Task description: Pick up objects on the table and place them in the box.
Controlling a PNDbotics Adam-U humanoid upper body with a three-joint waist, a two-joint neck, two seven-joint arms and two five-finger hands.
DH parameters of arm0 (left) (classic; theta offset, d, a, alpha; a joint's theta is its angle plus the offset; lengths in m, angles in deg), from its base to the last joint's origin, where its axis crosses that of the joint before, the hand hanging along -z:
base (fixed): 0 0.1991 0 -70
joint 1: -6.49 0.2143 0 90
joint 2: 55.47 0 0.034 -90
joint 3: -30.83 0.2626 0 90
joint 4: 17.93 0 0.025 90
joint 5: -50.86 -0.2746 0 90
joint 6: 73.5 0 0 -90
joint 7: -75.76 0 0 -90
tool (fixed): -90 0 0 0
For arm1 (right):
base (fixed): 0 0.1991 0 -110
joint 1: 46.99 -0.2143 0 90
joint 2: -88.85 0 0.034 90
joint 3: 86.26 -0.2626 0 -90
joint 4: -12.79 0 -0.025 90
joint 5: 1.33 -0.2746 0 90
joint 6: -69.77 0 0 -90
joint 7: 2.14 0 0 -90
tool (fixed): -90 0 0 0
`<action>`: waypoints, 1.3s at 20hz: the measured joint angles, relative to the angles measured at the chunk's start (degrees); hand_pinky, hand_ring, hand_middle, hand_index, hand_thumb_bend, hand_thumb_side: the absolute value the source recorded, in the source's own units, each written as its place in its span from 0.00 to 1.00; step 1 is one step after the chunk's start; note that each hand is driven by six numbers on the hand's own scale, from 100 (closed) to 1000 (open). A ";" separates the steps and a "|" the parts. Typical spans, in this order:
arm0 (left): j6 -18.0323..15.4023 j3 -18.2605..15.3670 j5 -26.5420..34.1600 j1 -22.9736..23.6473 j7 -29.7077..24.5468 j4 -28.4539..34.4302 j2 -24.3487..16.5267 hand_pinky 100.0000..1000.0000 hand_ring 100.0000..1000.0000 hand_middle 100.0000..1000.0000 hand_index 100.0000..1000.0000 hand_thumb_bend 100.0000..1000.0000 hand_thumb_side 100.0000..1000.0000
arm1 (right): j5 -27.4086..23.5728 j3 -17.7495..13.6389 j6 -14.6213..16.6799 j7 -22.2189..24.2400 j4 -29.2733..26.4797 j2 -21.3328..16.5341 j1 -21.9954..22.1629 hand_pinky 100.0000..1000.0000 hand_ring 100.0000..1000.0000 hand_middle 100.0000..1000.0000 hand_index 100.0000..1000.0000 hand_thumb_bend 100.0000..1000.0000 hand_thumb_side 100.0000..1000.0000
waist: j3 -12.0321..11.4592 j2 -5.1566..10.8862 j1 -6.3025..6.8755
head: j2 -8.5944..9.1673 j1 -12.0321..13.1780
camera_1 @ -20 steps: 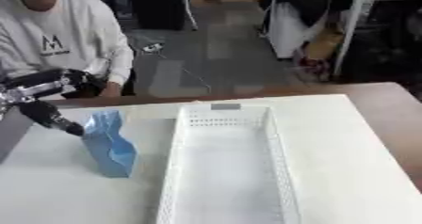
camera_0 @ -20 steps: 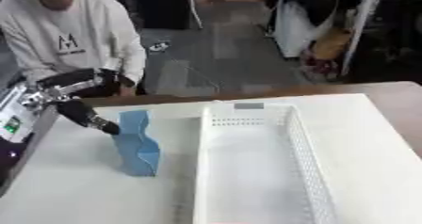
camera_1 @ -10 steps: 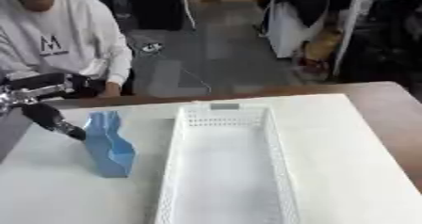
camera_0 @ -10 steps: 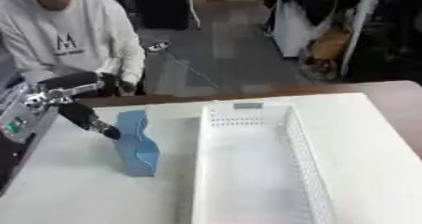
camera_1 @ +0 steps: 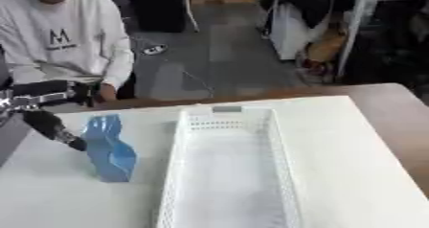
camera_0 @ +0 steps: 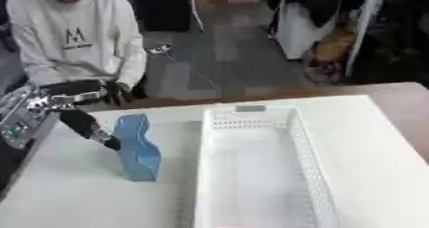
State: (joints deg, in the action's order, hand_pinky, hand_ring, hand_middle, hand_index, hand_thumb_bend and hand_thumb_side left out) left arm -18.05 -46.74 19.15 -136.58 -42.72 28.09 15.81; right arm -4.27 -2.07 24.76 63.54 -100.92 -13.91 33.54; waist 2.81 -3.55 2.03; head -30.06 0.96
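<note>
My left hand [camera_0: 88, 126] comes in from the left edge of the desk [camera_0: 368, 145], a dark finger reaching down to the upper left side of the blue object [camera_0: 137, 145]; the tip meets the object's edge, but I cannot tell whether my fingers are curled around it or only touching it. The blue object stands upright on the desk, a tall, wavy-sided piece, just to the left of the white box [camera_0: 251, 174] and apart from it. The box is a long white basket with perforated walls, lying lengthwise away from me in the middle of the desk, its inside bare and white. The desk top is white across most of its width, with a brown wooden strip showing along its far edge and at the right side. To my far left the grey part with a small green light at the desk's edge is my own left hand and arm. Beyond the desk a person in a white sweatshirt [camera_0: 75, 35] sits on the far left, hands low near the desk edge, touching nothing of mine. Behind, the floor [camera_0: 218, 54] is grey and dark, with a white cabinet [camera_0: 293, 26] and a table leg [camera_0: 365, 21] toward the upper right, and dark clutter around them
</note>
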 measured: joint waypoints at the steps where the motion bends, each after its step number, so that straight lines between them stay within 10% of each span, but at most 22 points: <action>1: 0.10 0.12 0.22 0.00 -0.10 0.00 0.00 0.68 0.65 0.77 0.87 1.00 0.59 | 0.00 0.00 0.00 0.00 0.00 0.00 0.00 0.26 0.48 0.59 0.64 0.00 0.64 | 0.00 0.00 0.00 | -0.02 0.00; 26: -0.59 1.98 -2.52 -0.56 0.59 -2.19 1.67 0.59 0.60 0.72 0.84 1.00 0.55 | -0.95 0.03 -0.06 0.09 0.00 0.00 -0.06 0.27 0.48 0.59 0.64 0.00 0.70 | 0.41 0.00 0.03 | -0.47 0.00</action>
State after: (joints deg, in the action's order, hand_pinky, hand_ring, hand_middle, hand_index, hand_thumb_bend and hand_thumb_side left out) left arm -18.64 -44.77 16.63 -137.13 -42.13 25.89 17.49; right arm -5.21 -2.04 24.70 63.63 -100.92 -13.91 33.49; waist 3.22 -3.55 2.06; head -30.53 0.96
